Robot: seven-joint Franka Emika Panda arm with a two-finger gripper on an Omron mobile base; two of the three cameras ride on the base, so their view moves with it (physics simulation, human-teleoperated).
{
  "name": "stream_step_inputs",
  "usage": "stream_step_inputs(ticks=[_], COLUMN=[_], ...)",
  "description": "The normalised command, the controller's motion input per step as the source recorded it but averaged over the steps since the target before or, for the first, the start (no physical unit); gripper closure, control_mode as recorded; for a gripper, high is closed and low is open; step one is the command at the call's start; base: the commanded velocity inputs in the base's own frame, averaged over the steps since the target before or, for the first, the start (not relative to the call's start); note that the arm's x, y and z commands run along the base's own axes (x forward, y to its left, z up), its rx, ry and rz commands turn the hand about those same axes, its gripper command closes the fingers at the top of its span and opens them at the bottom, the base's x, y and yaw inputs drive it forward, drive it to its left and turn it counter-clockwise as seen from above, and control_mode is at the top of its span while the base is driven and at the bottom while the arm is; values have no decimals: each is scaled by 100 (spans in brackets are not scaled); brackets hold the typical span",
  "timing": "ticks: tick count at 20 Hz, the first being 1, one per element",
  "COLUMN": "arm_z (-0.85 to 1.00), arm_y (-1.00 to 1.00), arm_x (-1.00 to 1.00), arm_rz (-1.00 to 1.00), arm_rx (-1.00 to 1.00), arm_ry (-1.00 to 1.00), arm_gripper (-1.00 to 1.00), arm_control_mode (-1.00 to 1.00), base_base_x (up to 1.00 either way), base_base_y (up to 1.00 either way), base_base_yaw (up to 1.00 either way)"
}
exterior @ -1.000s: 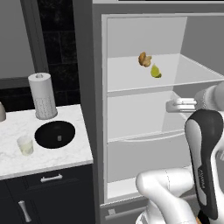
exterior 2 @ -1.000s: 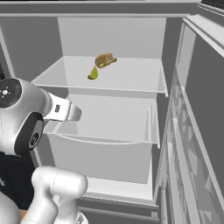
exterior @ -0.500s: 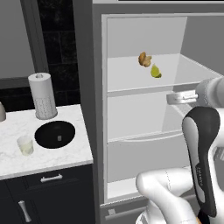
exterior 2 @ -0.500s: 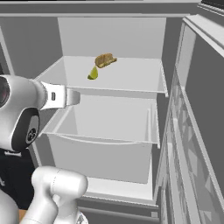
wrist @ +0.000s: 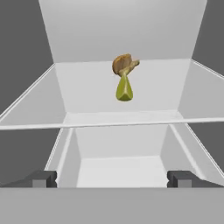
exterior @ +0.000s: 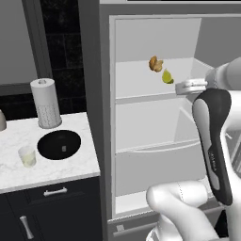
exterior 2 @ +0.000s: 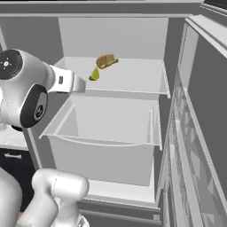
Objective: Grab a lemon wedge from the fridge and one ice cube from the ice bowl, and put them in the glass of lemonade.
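On fridge (exterior: 94, 117) upper shelf: lemon wedge (wrist: 124, 90) (by brown item (wrist: 124, 64)); gripper (wrist: 112, 178) w/ fingers spread, short of it.

Lemon wedge (wrist: 124, 91) on fridge (wrist: 87, 105) shelf, before tool (wrist: 111, 178).

Left base view: from behind and left of the arm, facing forward and down, taking in the open fridge (exterior: 155, 117) plus the counter (exterior: 70, 167) beside it. Right base view: from behind and right, closer on the same shelves (upper shelf common to both). Hand view: from above the upper shelf, looking forward and down into the fridge, near the lemon wedge (wrist: 124, 91).
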Motion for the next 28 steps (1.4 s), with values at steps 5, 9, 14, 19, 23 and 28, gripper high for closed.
stream_step_inputs(ticks=[5,9,14,19,23,28], arm_z=[0,-10,-6,-12,-26,-8], arm_y=[-10,-10,-3,-2,-8,-21], arm_x=[45,42,50,51,59,59], arm_rz=[0,0,0,0,0,0], arm_rx=[2,1,0,0,0,1], arm_ry=[6,5,1,6,9,8], arm_gripper=[-100,-100,-100,-100,-100,-100], arm_control_mode=[-100,-100,-100,-100,-100,-100], base_base_x=[0,0,0,0,0,0], base_base_y=[0,0,0,0,0,0], base_base_yaw=[0,0,0,0,0,0])
